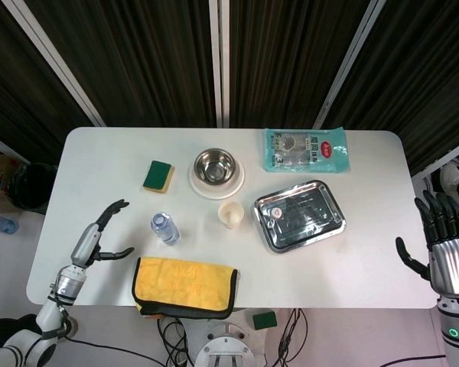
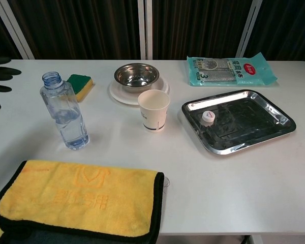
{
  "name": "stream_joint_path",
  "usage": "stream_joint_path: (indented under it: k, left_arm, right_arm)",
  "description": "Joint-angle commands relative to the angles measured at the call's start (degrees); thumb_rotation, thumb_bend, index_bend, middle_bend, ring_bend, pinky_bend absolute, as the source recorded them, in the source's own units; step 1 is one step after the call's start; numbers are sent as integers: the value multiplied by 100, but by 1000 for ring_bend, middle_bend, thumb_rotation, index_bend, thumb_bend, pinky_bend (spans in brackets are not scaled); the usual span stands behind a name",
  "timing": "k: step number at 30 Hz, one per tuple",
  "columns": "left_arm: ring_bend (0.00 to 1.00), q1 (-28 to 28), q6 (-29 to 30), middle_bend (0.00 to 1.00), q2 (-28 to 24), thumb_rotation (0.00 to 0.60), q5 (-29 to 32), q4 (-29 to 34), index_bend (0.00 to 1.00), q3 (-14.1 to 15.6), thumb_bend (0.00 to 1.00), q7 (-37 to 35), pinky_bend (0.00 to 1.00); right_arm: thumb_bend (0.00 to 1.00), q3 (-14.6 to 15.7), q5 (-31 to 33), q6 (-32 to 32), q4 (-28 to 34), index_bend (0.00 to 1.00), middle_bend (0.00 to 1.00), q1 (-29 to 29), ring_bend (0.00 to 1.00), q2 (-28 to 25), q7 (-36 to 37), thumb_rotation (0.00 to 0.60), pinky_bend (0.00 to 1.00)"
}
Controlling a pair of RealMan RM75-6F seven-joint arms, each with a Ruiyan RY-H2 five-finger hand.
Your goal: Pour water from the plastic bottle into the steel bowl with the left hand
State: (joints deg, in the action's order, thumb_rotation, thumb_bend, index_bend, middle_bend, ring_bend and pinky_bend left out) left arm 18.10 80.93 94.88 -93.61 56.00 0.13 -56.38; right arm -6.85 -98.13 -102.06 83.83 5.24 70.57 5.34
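From above, the left hand (image 1: 99,233), fingers spread and empty, hovers beside the uncapped bottle (image 1: 165,228), so it should close squarely around the middle; the chest view shows the bowl (image 2: 136,75) just beyond, upright on its plate.

On the tabletop (image 2: 142,152), the plastic bottle (image 2: 65,112) stands left of the cup (image 2: 153,110), the steel bowl (image 2: 136,74) behind it, the tray (image 2: 264,109) to its right, the towel (image 2: 76,201) in front.
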Motion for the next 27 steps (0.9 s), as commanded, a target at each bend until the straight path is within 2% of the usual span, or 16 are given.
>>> stream_joint_path:
  k: [1, 4, 6, 11, 19, 27]
  left_arm:
    - [65, 143, -304, 104, 336, 500, 108, -281, 19, 29, 80, -503, 149]
    - [59, 248, -384, 100, 453, 583, 71, -388, 20, 43, 80, -597, 149]
    - [59, 309, -360, 100, 513, 599, 18, -428, 20, 50, 81, -596, 149]
    - [59, 414, -352, 100, 547, 600, -43, -331, 20, 78, 81, -755, 149]
    - [59, 656, -704, 100, 570, 600, -1, -90, 21, 117, 81, -1112, 150]
    - [59, 855, -1038, 114, 764, 600, 149, -252, 32, 61, 80, -1408, 150]
  right_arm:
    - [351, 18, 47, -9, -9, 0, 0, -43, 0, -14, -20, 600, 0]
    - [351, 23, 121, -15, -49, 0, 0, -87, 0, -9, 18, 600, 0]
    - [351, 20, 155, -11, -85, 0, 0, -99, 0, 2, 42, 600, 0]
    - [350, 1, 170, 8, -113, 0, 0, -82, 0, 6, 54, 600, 0]
    - [350, 0, 200, 71, -168, 0, 0, -56, 0, 52, 80, 600, 0]
    - [350, -18, 215, 52, -171, 0, 0, -62, 0, 25, 101, 600, 0]
